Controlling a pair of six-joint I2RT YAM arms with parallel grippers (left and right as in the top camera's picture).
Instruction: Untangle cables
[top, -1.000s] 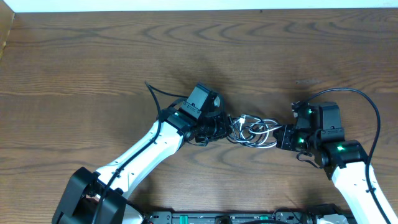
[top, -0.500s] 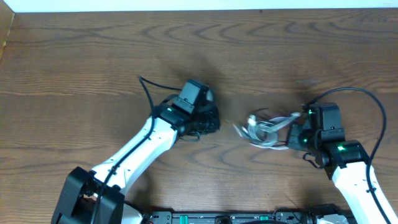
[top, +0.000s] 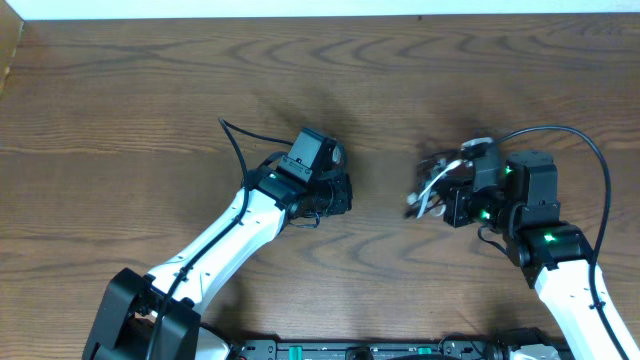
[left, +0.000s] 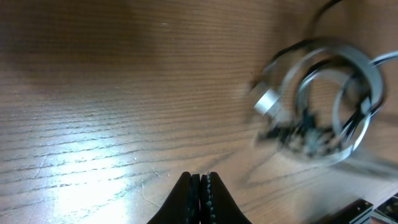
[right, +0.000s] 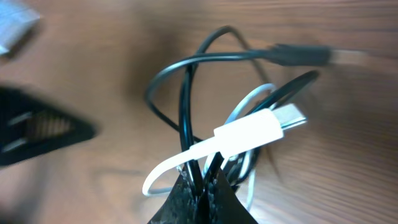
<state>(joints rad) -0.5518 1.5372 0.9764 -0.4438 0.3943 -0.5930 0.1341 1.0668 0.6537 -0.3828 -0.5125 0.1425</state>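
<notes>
Cables (top: 432, 186) (black, plus one white) hang bunched right of centre, pinched in the right gripper (right: 200, 185). The left gripper (left: 200, 186), arm stretched from lower left, is clenched on nothing.

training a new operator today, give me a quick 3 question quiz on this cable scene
1. True or false: the left gripper is holding a cable.
2. Fill in the gap: the bundle of cables is clamped by the ___ gripper.
3. In the right wrist view, the cord with the flat plug end is: A white, B red, C yellow.

Key
1. False: its jaws are shut on nothing, with bare wood ahead of them.
2. The right gripper.
3. A.
</notes>
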